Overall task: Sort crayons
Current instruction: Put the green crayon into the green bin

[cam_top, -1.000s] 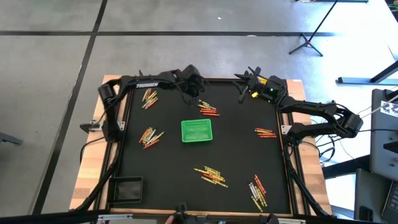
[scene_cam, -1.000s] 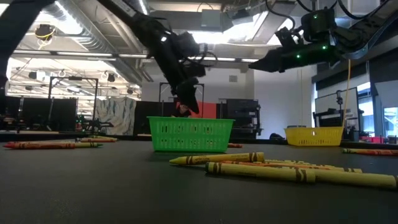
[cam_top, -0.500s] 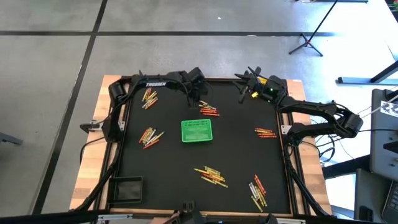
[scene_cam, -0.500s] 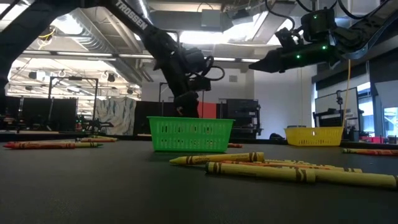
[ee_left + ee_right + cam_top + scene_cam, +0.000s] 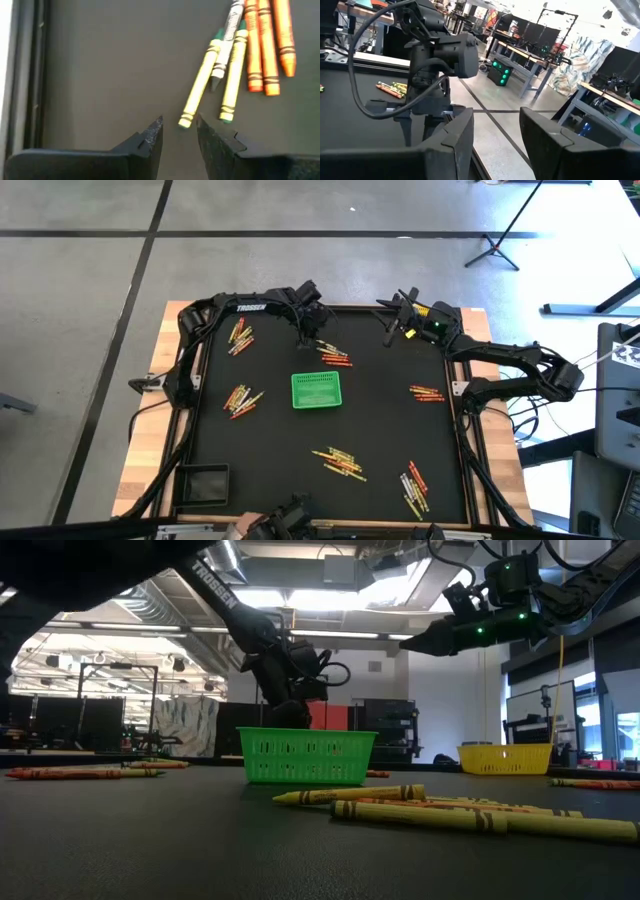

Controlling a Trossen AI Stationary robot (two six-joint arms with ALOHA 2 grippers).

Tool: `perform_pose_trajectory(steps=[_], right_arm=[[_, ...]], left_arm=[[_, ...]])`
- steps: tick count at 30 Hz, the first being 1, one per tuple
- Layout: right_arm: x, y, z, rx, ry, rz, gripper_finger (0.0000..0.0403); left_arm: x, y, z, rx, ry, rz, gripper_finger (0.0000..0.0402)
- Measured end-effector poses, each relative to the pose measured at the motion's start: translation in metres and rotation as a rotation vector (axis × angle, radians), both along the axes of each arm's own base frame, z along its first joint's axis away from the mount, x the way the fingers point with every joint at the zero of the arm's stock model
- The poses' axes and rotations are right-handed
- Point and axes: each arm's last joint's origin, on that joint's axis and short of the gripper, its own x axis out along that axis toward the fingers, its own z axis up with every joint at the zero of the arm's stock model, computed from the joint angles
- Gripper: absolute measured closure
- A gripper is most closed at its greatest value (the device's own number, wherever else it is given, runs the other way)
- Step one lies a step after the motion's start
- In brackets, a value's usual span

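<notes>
L end effector (image 5: 179, 131) over yellow crayon (image 5: 199, 86)

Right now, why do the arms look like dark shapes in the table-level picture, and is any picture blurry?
Low view: bright ceiling lights behind leave both arms as silhouettes, while the green basket and near crayons stay clear. Left wrist view: the crayons look soft, and the left gripper hangs dark and open above them. High view: evenly lit.
</notes>
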Motion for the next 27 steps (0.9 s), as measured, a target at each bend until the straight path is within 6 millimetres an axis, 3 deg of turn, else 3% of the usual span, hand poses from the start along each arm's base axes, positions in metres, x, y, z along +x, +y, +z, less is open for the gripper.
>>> perform_pose_trajectory(steps=[22,27], right_arm=[[0.0,0.0,0.001,0.001,-0.008,0.0,0.0245],[0.0,0.0,0.001,0.004,-0.009,0.0,0.0245]], left_arm=[[0.006,0.001,-0.025,0.038,0.035,-0.075,0.0298],[0.006,-0.001,-0.026,0.038,0.045,-0.076,0.0319]])
